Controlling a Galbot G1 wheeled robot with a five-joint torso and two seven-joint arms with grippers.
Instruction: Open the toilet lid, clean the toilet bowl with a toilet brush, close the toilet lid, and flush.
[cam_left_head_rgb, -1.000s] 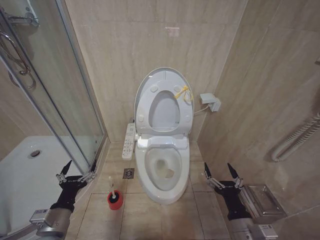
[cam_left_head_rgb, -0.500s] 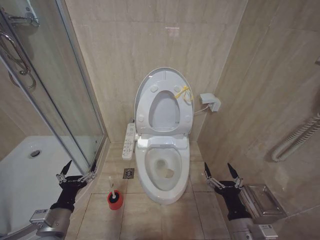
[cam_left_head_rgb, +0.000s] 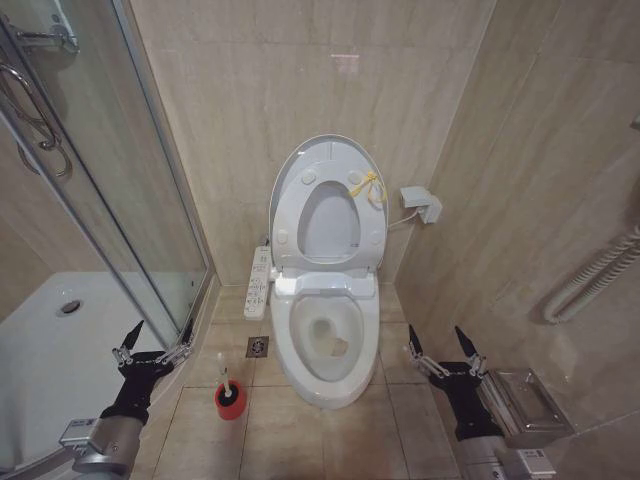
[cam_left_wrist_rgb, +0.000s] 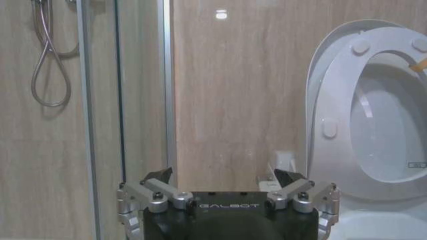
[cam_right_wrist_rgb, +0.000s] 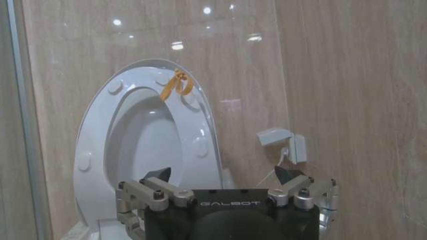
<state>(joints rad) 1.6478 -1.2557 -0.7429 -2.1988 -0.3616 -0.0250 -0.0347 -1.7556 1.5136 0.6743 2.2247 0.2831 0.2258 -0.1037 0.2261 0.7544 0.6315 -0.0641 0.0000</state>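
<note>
The toilet lid (cam_left_head_rgb: 330, 160) stands upright against the wall, with the seat (cam_left_head_rgb: 328, 225) raised against it, and the toilet bowl (cam_left_head_rgb: 328, 335) is uncovered. The toilet brush (cam_left_head_rgb: 225, 380) stands in its red holder (cam_left_head_rgb: 230, 400) on the floor left of the bowl. The left gripper (cam_left_head_rgb: 160, 335) and the right gripper (cam_left_head_rgb: 438, 340) hover low on either side, both wide open and holding nothing
</note>
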